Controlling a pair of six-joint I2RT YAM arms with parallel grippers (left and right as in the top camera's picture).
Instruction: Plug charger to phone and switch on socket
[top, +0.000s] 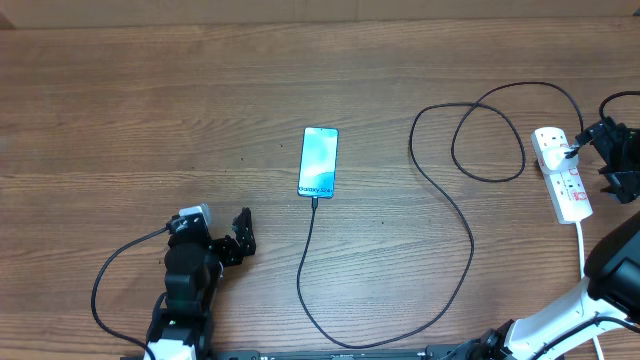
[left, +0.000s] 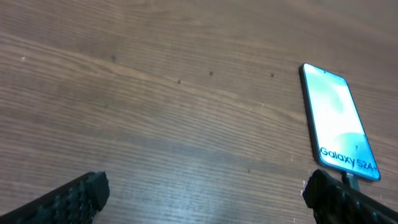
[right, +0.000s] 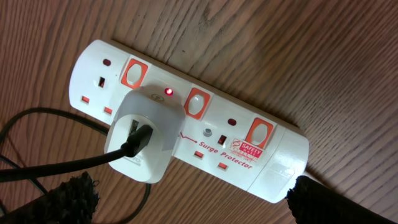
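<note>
Scanning overhead: the phone lies mid-table, and the charger meets its near end, then loops right to the socket. Only my right wrist view shows the red lamp lit above the white plug. Left gripper and right gripper both gape wide, empty.
</note>
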